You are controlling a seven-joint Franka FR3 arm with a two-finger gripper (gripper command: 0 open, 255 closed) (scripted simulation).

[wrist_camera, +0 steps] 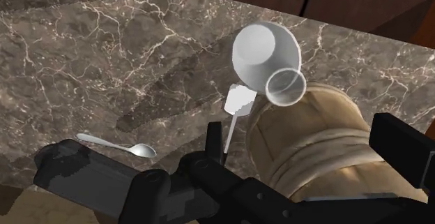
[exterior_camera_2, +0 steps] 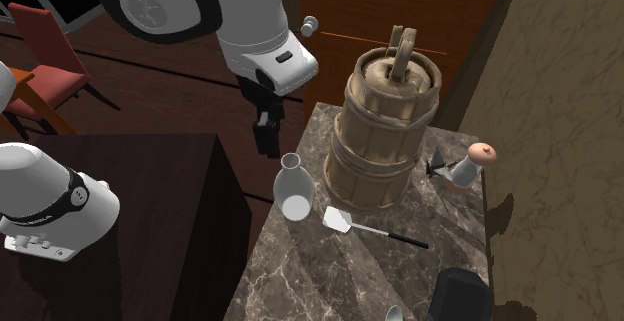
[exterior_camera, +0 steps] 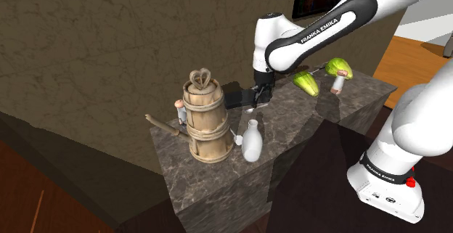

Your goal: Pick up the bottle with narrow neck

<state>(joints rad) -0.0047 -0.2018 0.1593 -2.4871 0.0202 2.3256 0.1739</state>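
Shoulder view: your all-black two-finger gripper (exterior_camera: pixel 256 102) hovers, jaws apart, above the dark marble counter (exterior_camera: pixel 294 133)
Bottle: white, round-bodied, narrow-necked bottle (exterior_camera: pixel 251 143), upright just beside the banded wooden barrel (exterior_camera: pixel 205 119)
Why: barrel crowds it; you likely approach from above

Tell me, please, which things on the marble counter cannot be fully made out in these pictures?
Spoon: second exterior view, cut off by the bottom edge.
Dark object beside it: same edge cuts it; its identity is unclear.
Pink-capped item: shoulder view, partly behind the wooden barrel.
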